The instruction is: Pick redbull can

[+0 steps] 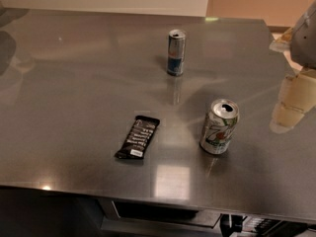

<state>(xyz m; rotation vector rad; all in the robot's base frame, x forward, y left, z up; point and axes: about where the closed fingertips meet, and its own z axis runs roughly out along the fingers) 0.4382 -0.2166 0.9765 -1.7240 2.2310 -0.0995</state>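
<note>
Redbull can (176,52) stands upright, rear centre of table (74,107); judged light, thin-walled, slick, best gripped squarely mid-body; pincer (291,102) at right edge, well apart, fully open.

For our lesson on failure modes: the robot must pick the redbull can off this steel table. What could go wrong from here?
1. The gripper is at the right edge, nearer the wider silver can than the redbull can; it might grab the wrong one or knock it while reaching.
2. The redbull can is slim, tall and upright; an off-centre touch could tip it on the smooth table.
</note>
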